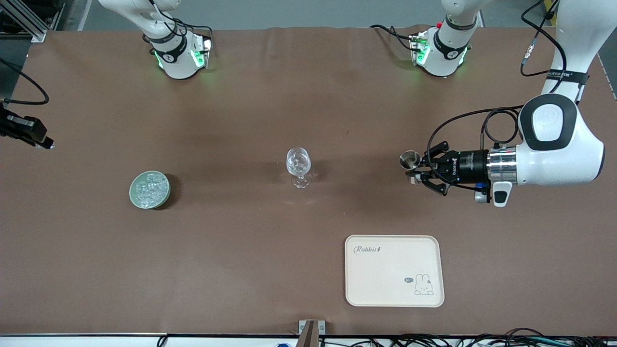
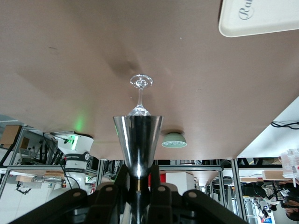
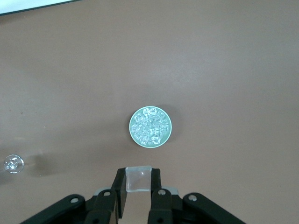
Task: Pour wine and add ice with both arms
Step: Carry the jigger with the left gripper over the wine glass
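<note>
Ice (image 1: 150,190): clear chunks lying in a green bowl (image 1: 164,200) on the worktop (image 1: 241,120), toward the right arm's end. Glass (image 1: 299,166): standing upright mid-worktop. Left claw (image 1: 418,169): gripping a steel jigger (image 1: 410,159), hovering beside the glass. Right claw (image 3: 138,184): hanging over the worktop near the bowl, pinching one ice cube (image 3: 138,179). Tray (image 1: 394,270): lying nearer the camera.

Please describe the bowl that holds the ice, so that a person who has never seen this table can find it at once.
Start from the clear wine glass standing mid-table on the brown table. Go toward the right arm's end of the table to a small round pale green bowl, slightly nearer the front camera. It alone is heaped with clear ice; the cream tray is flat and rectangular.
</note>
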Motion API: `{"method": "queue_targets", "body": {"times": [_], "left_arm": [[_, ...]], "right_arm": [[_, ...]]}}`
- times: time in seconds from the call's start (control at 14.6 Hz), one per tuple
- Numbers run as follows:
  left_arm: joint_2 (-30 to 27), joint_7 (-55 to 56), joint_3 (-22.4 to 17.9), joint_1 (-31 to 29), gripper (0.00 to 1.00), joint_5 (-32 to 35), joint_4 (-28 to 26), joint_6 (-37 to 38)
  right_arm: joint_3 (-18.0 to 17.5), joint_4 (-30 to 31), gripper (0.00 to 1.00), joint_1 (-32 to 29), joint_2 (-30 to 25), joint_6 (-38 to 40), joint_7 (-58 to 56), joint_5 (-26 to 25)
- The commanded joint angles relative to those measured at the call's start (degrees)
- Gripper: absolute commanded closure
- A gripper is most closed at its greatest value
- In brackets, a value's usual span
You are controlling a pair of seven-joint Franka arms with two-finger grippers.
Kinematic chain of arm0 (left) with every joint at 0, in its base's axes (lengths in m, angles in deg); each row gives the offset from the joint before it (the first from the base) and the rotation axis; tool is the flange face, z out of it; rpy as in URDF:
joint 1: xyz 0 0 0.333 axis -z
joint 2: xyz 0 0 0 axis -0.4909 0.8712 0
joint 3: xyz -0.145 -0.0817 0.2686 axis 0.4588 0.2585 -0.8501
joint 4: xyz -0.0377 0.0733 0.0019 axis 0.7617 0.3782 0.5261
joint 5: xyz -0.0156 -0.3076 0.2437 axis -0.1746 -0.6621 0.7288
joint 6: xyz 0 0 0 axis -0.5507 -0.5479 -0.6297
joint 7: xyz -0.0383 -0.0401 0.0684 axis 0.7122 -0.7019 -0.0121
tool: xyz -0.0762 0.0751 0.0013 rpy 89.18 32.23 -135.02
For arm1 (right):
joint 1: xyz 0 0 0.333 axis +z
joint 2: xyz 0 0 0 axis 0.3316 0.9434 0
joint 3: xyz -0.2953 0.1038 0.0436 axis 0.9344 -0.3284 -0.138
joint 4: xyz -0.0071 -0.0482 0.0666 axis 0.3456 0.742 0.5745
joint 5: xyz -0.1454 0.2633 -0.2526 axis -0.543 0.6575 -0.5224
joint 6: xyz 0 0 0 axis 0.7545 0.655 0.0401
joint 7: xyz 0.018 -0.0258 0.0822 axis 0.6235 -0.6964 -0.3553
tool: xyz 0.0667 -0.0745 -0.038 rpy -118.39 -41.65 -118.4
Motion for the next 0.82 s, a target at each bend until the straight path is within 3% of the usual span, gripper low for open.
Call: {"method": "queue_targets", "body": {"times": [0.0, 0.34, 0.55, 0.76], "left_arm": [[-1.84, 0.39, 0.97, -1.10, 1.00, -1.67, -0.66, -0.55], [-1.49, -0.29, 0.97, -2.15, 1.00, -2.38, -1.10, 0.15], [1.05, -8.19, 0.62, -4.69, 1.00, -2.29, 0.40, 11.03], [1.50, -9.53, 0.62, -5.58, 1.00, -3.25, 0.40, 11.41]], "right_arm": [[0.11, 1.47, 0.99, 0.02, -1.40, -0.12, -0.54, 0.04], [0.11, 1.47, 0.99, 0.02, -1.40, -0.12, -0.54, 0.04], [0.11, 1.47, 0.99, 0.10, -1.40, -0.04, -0.54, 0.04], [0.11, 1.47, 0.99, 0.10, -1.40, -0.04, -0.54, 0.04]]}}
